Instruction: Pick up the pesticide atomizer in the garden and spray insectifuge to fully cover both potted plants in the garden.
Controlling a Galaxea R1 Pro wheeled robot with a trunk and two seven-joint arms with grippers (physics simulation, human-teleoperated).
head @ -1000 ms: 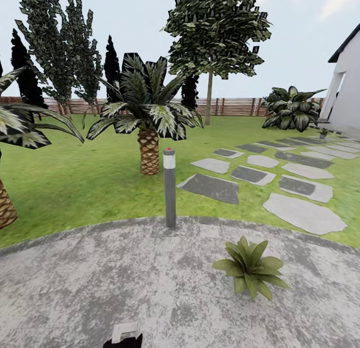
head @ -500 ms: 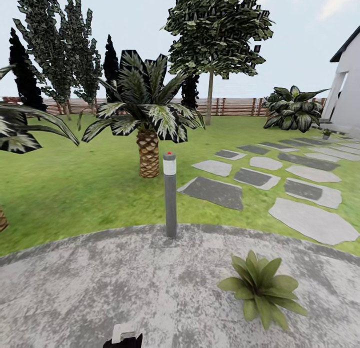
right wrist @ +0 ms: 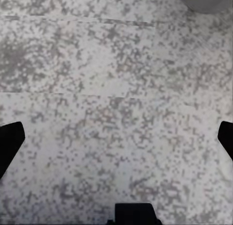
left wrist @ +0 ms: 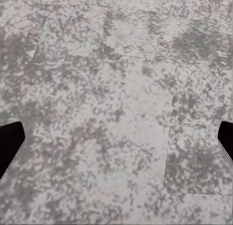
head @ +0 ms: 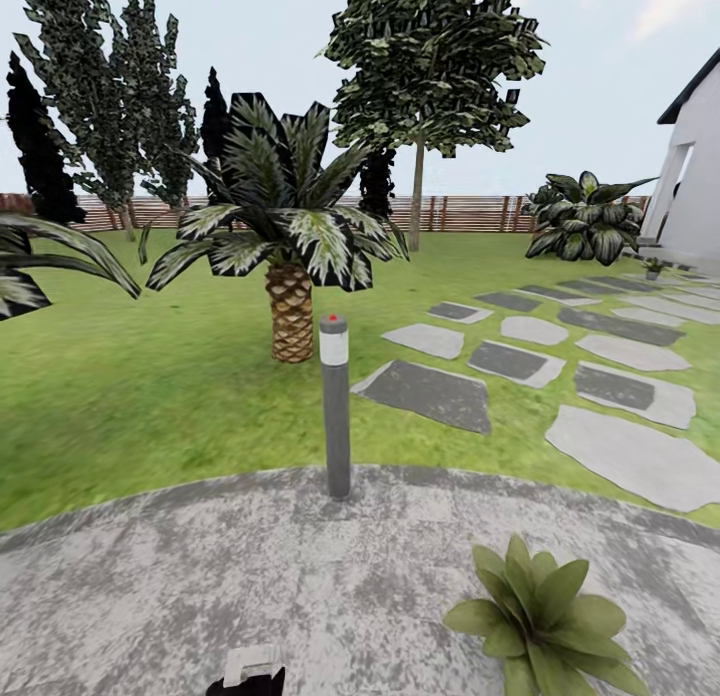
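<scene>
Fingers of the left gripper (left wrist: 116,142) and right gripper (right wrist: 116,137) both spread wide over bare gravel patio (head: 200,576) — one potted plant (head: 545,621) sits near a grey post light (head: 335,406).

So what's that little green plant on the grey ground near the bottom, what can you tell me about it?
It is a potted plant: a low rosette of pointed, glossy green leaves fanning outward and up from one centre, with faint pale speckling. No pot can be made out under the leaves. It sits on the round gravel patio, with its lowest leaves cut off by the picture's edge. The grey post stands farther back at the patio's rim, well apart from it.
</scene>
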